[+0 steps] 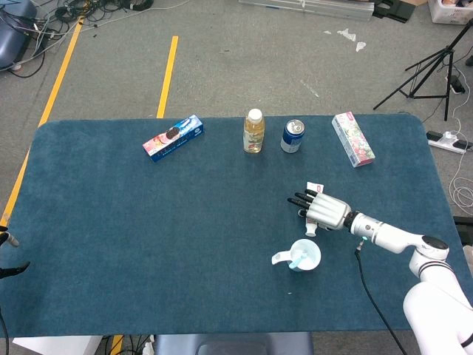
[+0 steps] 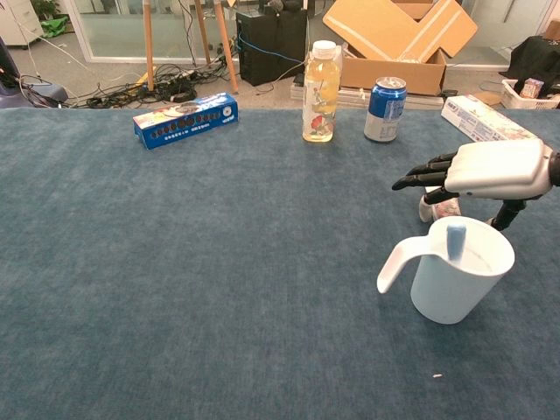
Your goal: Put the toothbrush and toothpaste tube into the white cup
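The blue tabletop (image 1: 148,244) is big and soft like a carpet. Along its far side sit a long blue cookie box (image 1: 173,137), a flat pink and white box (image 1: 352,138), a bottle (image 1: 253,131) of yellow drink and a blue can (image 1: 293,136). The bottle and the can stand up straight, just beside each other.

The right arm (image 1: 403,238) is white and reaches in from the right side. The right hand (image 1: 323,210) is flat, palm down, with its dark fingers (image 2: 420,179) stretched out and a little apart. It is low over the toothpaste tube (image 1: 312,219), which lies flat on the tabletop, mostly hidden under the hand. The pictures do not show if the fingers touch the tube, and the hand is not wrapped around it.

The white cup (image 1: 303,255) stands near the tube, on the side closer to the robot. It has a curved handle that points left. The toothbrush (image 2: 456,240) is inside the cup, and its light blue end sticks up at the rim.

Only the dark tips of the left hand (image 1: 9,255) show at the left edge of the head view, so you cannot tell if it is open or closed.
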Controlling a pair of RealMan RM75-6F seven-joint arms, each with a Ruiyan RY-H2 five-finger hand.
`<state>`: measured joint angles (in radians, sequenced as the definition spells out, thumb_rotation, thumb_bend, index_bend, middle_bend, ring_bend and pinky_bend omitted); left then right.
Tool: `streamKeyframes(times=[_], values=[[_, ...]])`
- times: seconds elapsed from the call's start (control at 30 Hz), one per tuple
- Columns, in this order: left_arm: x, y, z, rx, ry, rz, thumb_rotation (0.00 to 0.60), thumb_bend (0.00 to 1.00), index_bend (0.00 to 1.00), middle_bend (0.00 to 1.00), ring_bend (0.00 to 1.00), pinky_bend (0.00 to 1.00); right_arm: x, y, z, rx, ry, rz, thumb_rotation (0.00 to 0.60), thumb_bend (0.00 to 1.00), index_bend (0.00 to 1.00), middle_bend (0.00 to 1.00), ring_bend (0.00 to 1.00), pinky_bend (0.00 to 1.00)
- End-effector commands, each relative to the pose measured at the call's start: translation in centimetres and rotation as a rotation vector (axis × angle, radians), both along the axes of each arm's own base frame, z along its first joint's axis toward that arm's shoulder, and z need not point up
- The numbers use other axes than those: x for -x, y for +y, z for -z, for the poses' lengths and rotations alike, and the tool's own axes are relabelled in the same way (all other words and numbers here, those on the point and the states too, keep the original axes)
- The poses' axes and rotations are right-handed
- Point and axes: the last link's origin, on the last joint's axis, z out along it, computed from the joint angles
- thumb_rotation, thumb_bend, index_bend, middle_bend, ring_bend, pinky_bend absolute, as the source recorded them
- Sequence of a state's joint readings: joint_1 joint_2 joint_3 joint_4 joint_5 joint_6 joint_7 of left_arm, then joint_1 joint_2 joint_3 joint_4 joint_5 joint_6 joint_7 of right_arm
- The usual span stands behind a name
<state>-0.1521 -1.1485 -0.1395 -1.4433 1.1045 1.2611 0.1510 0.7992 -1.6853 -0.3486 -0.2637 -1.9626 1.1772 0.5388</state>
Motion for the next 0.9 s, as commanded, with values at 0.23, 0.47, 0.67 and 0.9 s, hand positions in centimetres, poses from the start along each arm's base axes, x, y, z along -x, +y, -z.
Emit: streamKeyframes(times=[0.23,0.47,0.67,0.9], values=[[-0.02,-0.08,-0.11,-0.004,-0.001,0.002,0.600,0.00,0.47,0.25,0.25,0.31,-0.05,-0.11,0.35,0.005,0.003,0.004,0.600,0.26,0.41,0.00,0.00,0.16],[-0.04,-0.14,-0.17,-0.004,-0.001,0.000,0.600,0.00,0.47,0.25,0.25,0.31,0.03,-0.23,0.46,0.017,0.010,0.007,0.600,0.26,0.53,0.00,0.00,0.16],[-0.04,-0.21,-0.21,-0.004,-0.004,0.000,0.600,0.00,0.47,0.25,0.25,0.31,-0.04,-0.22,0.64,0.023,0.001,0.010,0.600,0.26,0.57,0.00,0.00,0.16],[-0.07,-0.24,-0.33,-0.006,-0.007,0.001,0.600,0.00,0.47,0.25,0.25,0.31,-0.35,-0.24,0.26,0.047,-0.070,0.033,0.600,0.26,0.60,0.00,0.00,0.16]])
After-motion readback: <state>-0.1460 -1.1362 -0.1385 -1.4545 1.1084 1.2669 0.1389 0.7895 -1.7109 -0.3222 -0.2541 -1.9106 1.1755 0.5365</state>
